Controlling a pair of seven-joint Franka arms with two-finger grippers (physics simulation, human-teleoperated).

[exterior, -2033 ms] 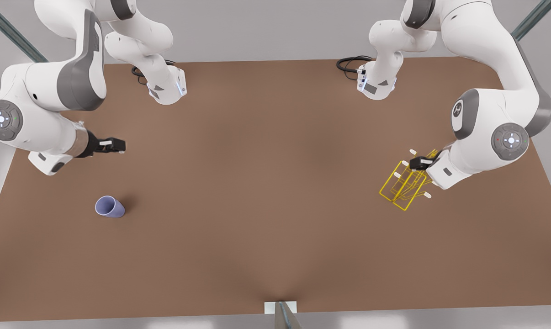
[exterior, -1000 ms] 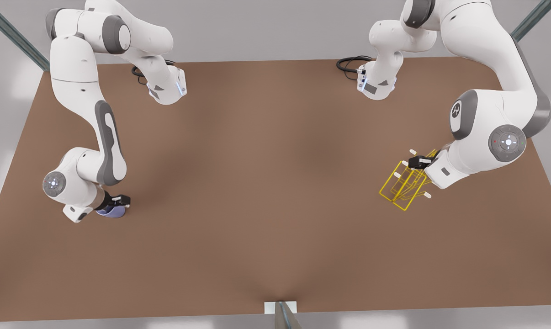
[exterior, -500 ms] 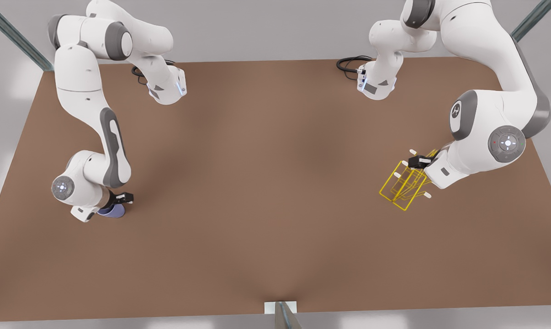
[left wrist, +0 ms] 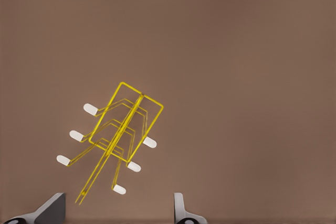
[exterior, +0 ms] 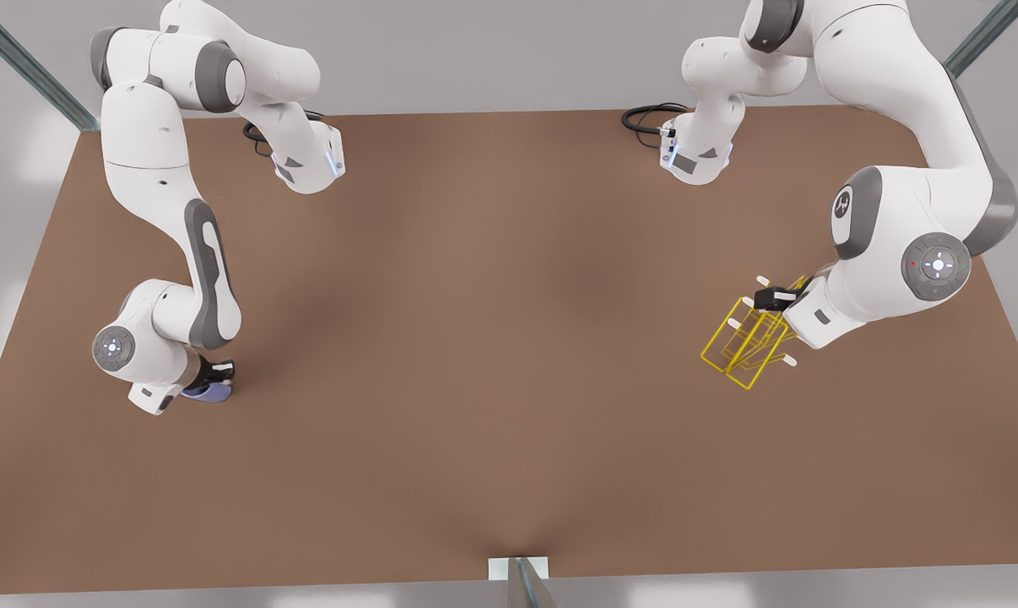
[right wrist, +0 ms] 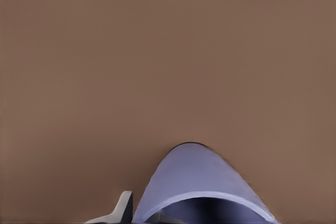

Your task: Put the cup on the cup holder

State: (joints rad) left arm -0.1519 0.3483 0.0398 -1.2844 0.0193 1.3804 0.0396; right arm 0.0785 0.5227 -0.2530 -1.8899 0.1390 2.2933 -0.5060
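You are at the grasp step. The right gripper [exterior: 219,370] is down on the cup [exterior: 208,390], which lies near the table's [exterior: 492,355] edge on the front view's left; whether its fingers have clamped yet, you cannot tell. The left gripper [exterior: 771,299] waits, released, over the holder [exterior: 747,342]. Next: confirm the grip, lift, carry across.

The front view looks steeply down over the whole worktop [exterior: 509,355]. Its 3 o'clock rack [exterior: 749,342] is shared with the left wrist view; its 9 o'clock cup [exterior: 207,392] sits close under the right wrist view.
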